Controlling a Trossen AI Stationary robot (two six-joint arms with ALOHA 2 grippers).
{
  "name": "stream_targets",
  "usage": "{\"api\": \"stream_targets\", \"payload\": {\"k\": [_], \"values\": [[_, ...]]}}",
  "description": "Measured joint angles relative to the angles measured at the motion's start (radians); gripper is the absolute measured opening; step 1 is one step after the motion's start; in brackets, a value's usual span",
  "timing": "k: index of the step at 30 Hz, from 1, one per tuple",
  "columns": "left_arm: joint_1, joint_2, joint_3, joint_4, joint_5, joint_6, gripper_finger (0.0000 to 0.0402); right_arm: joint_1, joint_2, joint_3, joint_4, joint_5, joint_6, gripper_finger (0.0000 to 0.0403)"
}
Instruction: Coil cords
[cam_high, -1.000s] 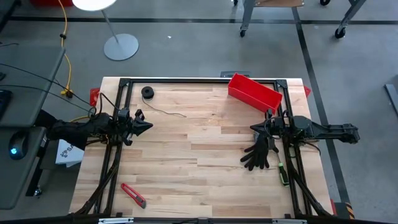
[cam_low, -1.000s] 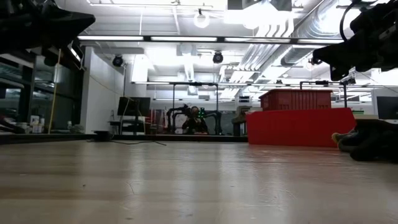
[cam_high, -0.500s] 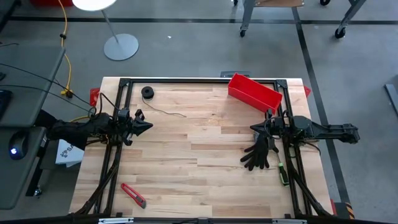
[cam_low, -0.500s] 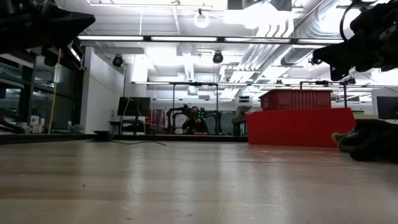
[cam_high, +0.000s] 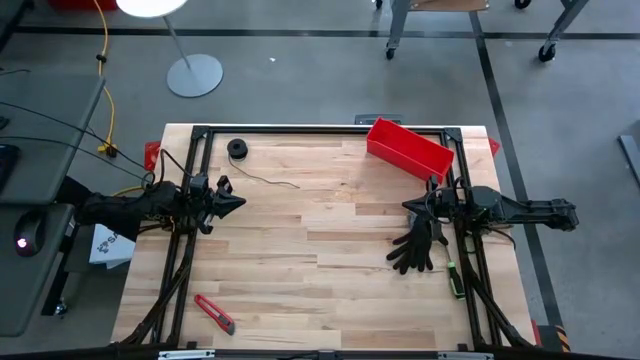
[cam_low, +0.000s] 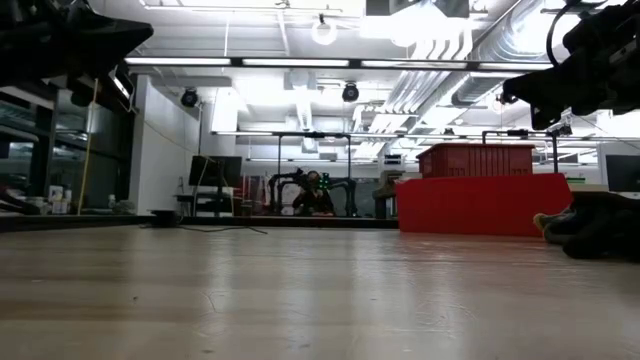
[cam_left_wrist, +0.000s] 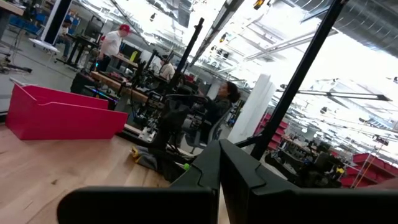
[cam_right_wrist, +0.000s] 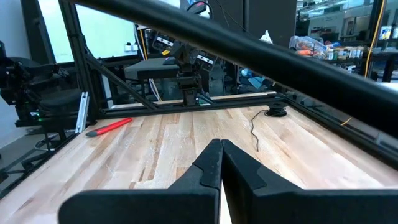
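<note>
A small round black spool lies flat on the table near the far left corner. Its thin dark cord trails loose across the wood toward the middle. The right wrist view shows the spool and the cord too. My left gripper hovers shut at the table's left side, pointing toward the middle, nearer than the spool and apart from the cord. At the right side my right gripper is shut as well and faces left. Neither holds anything.
A red bin stands at the far right. A black glove lies below my right gripper, with a green-handled tool beside it. A red utility knife lies near the front left. A black frame borders the table.
</note>
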Motion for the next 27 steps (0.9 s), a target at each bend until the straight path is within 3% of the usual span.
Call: {"api": "stream_targets", "payload": {"k": [2, 4, 8, 10, 11, 13, 17, 23, 27], "values": [[0.000, 0.000, 0.000, 0.000, 0.000, 0.000, 0.0001, 0.000, 0.002, 0.000, 0.082, 0.018, -0.001, 0.0000], [0.000, 0.000, 0.000, 0.000, 0.000, 0.000, 0.0001, 0.000, 0.003, 0.000, 0.284, 0.086, 0.146, 0.0000], [0.000, 0.000, 0.000, 0.000, 0.000, 0.000, 0.0001, -0.008, 0.014, 0.000, 0.703, 0.468, 0.504, 0.0000], [0.000, 0.000, 0.000, 0.000, 0.000, 0.000, 0.0001, -0.018, 0.028, 0.015, 0.779, 0.576, 0.667, 0.0000], [0.000, 0.000, 0.000, 0.000, 0.000, 0.000, 0.0001, -0.026, 0.049, 0.040, 0.766, 0.567, 0.696, 0.0000], [0.000, 0.000, 0.000, 0.000, 0.000, 0.000, 0.0001, -0.037, 0.114, 0.118, 0.711, 0.445, 0.720, 0.0000], [0.000, 0.000, 0.000, -0.001, 0.000, 0.000, 0.0001, -0.048, 0.339, 0.329, 0.537, 0.279, 0.701, 0.0000], [0.000, 0.000, 0.000, -0.003, 0.000, 0.000, 0.0001, -0.052, 0.692, 0.636, 0.140, 0.301, 0.374, 0.0000], [0.000, 0.000, 0.000, -0.007, 0.000, 0.000, 0.0001, -0.073, 0.869, 0.832, -0.240, 0.434, 0.464, 0.0000]]}}
